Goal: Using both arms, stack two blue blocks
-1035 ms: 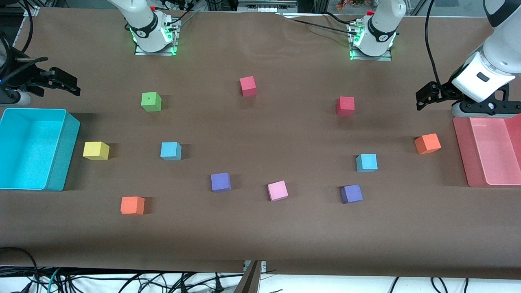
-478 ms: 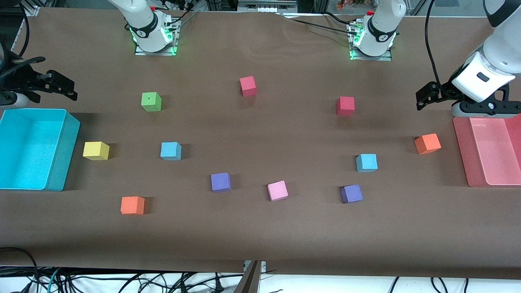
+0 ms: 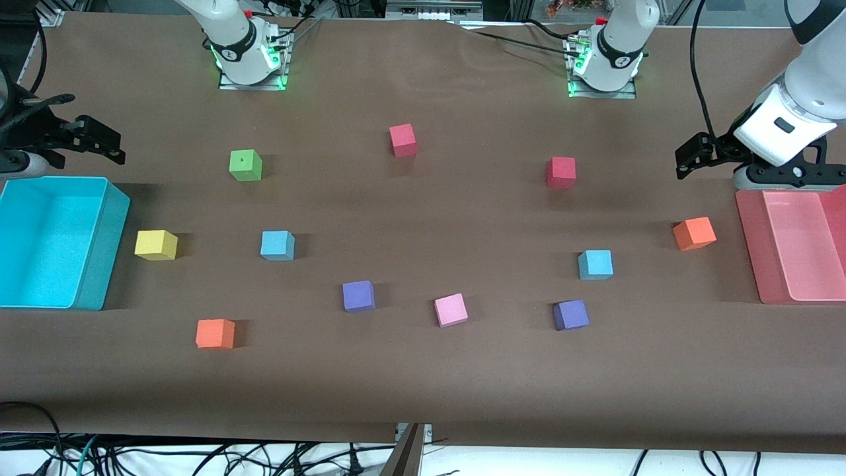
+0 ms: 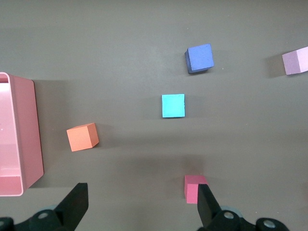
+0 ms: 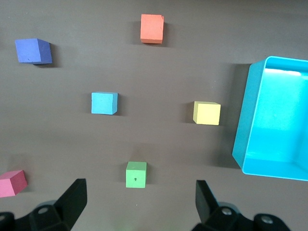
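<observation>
Item one: we count two blue blocks, both lying apart on the brown table (image 3: 423, 383). The first blue block (image 3: 277, 244) sits toward the right arm's end, beside a yellow cube (image 3: 156, 244) and nearer the front camera than a green cube (image 3: 245, 165). The second blue block (image 3: 595, 264) sits toward the left arm's end, between an orange cube (image 3: 694, 233) and a purple cube (image 3: 570, 315), the purple one being nearer the camera. The two blue blocks are well apart and neither is stacked.

Item two: the left gripper (image 3: 687, 160) hangs in the air over the table edge just beside the pink tray (image 3: 750, 251); we see its jaws spread wide in the left wrist view, grasping nothing. That view also shows us the second blue block (image 4: 173, 105) lying clear of the jaws.

Item three: the right gripper (image 3: 106, 142) hangs over the table just beside the turquoise bin (image 3: 99, 264), jaws likewise released and empty. Its wrist view shows us the first blue block (image 5: 104, 103) lying clear of the jaws.

Item four, remaining stock: two red cubes (image 3: 402, 140) (image 3: 560, 172), a pink cube (image 3: 451, 310), a second purple cube (image 3: 358, 295), a second orange cube (image 3: 215, 333).
</observation>
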Robot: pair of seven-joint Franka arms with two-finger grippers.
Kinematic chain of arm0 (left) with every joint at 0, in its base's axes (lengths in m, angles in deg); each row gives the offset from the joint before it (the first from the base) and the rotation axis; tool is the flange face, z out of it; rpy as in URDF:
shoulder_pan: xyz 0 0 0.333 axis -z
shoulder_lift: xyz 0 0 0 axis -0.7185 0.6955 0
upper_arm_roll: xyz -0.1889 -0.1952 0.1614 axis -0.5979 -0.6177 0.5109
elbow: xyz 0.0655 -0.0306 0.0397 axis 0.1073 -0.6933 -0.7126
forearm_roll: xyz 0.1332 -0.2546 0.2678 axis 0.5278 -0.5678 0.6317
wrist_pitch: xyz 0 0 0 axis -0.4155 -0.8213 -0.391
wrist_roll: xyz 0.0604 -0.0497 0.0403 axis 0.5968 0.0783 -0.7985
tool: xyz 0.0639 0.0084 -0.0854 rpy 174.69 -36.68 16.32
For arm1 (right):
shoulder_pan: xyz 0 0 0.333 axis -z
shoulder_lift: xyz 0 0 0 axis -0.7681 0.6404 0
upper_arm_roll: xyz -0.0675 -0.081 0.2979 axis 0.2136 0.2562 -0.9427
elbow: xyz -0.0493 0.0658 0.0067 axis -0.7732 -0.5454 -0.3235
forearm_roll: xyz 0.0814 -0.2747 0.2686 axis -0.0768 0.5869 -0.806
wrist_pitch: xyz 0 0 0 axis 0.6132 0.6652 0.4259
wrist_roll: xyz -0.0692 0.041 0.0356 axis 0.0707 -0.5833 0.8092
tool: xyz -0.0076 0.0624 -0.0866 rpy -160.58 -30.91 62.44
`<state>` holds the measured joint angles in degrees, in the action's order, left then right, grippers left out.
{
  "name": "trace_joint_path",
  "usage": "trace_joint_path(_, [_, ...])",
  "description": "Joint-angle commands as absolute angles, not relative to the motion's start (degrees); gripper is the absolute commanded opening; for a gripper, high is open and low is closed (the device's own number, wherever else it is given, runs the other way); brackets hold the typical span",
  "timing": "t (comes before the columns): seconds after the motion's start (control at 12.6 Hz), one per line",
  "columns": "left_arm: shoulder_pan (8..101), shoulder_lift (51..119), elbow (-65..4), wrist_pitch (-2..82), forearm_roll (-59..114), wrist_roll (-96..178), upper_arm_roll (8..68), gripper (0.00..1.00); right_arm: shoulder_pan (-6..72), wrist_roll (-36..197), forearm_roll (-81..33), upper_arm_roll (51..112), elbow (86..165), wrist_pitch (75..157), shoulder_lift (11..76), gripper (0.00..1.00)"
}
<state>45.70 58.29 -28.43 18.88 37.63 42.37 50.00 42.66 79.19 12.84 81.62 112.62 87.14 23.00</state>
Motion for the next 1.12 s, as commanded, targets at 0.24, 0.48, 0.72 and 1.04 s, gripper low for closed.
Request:
trace_joint_path(0.24, [45.49,58.93,-26.86,17.92,36.54,43.20,49.76,1.00,43.06,80.35,14.04,81.11,111.98,87.54,23.53,1.00])
trace_joint_path(0.48, [45.49,58.93,-26.77,17.92,36.54,43.03,49.67,1.00,43.06,80.26,13.95,81.03,112.07,87.10,23.53,1.00])
trace_joint_path(0.72, [45.49,58.93,-26.86,17.92,36.54,43.11,49.67,1.00,43.06,80.35,13.87,80.94,112.16,87.02,23.53,1.00])
trace_joint_path(1.04, [45.49,58.93,-26.86,17.92,36.54,43.03,49.67,1.00,42.97,79.82,13.43,80.59,112.42,87.19,23.53,1.00])
